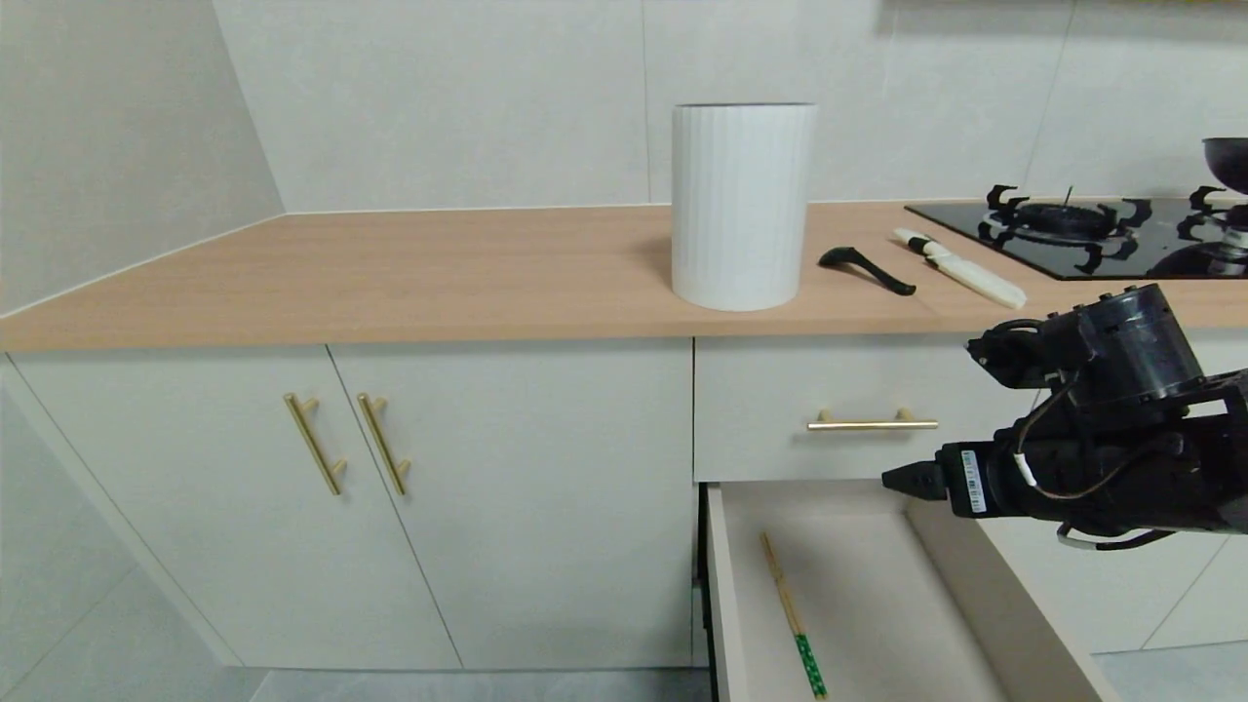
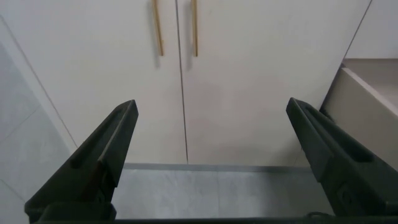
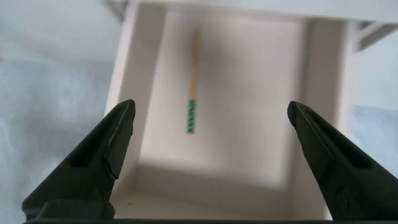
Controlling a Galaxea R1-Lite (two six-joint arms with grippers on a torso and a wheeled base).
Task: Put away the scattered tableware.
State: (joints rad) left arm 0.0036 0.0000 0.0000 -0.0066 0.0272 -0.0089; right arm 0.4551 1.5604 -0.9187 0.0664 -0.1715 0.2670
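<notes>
Tableware is split between two places from where I stand. Some of it lies on the long pale wooden countertop (image 1: 439, 273), beside the black gas hob (image 1: 1072, 239). The rest is down in the open white drawer (image 1: 726, 585), pulled out under a closed one to the right of the white cabinet doors (image 1: 390, 507).

A tall white ribbed cylinder (image 1: 741, 205) stands on the counter above that drawer. The right gripper (image 1: 902, 480) hangs over the drawer with its jaws spread wide and nothing between them. The left gripper (image 2: 211, 106) sits low, facing the cabinet doors, equally wide and empty.

On the counter lie a cream-handled knife in a pale sheath (image 1: 960, 268) and, nearer the cylinder, a black curved spoon (image 1: 866, 269). The two are apart and neither is put away yet. A pair of wooden chopsticks with green patterned ends (image 1: 792, 614) rests on the drawer floor, close to its left wall.

What worries me is the climb out. I reckon an arm rising from the drawer could catch the brass handle above or the counter's edge. The spoon lies flat and thin, so the fingers might skid it into the cylinder. The sheath could also slip off the knife if gripped loosely.

A small white sticker (image 1: 973, 480) on the right gripper's body carries print too small to read.
</notes>
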